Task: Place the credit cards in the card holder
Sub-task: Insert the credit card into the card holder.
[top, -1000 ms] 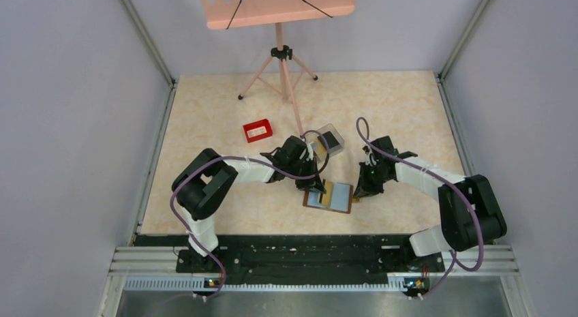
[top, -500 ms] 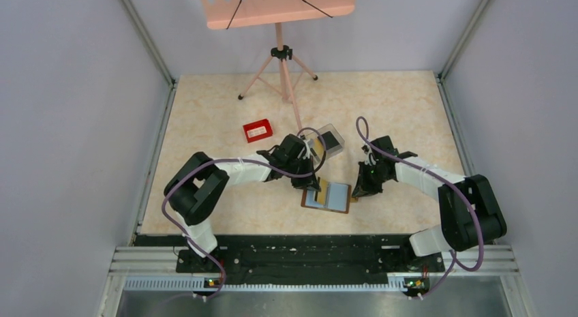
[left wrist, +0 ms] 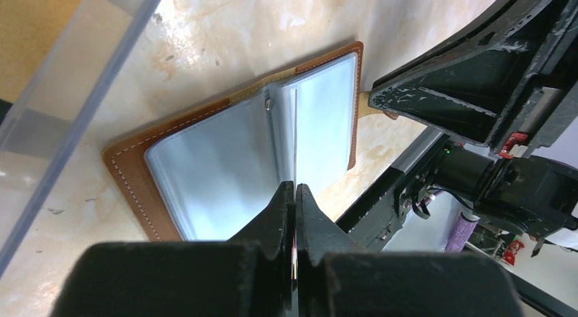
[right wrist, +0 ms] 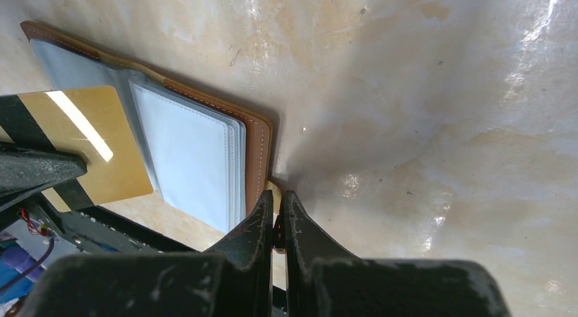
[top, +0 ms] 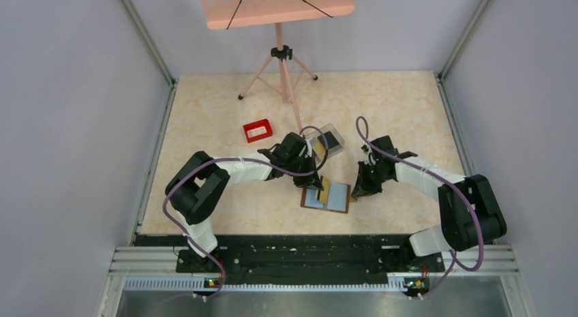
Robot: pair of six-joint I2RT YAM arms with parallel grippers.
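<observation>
On the near middle of the beige surface (top: 218,112): card holder (top: 328,195), lying open, clear sleeves facing up, brown leather edge showing around them.

Above its left half: left tool (top: 315,187), pinched shut on a tan-yellow card (right wrist: 82,143) with a black stripe, held on edge over the fold between the sleeves; lower edge of the card close to the sleeves, contact not clear. From the left wrist view, only the thin edge of the card showing, rising from between the closed fingers (left wrist: 276,218).

At the right edge of the card holder: right tool (top: 357,191), closed on a small tan tab (right wrist: 275,194) sticking out beside the leather rim, fingers (right wrist: 255,228) nearly touching each other.

Just behind the left tool: clear plastic box (top: 328,138), something dark inside. Further left and well apart from the card holder: small red tray (top: 257,131). Toward the far edge: pink tripod stand (top: 279,65).
</observation>
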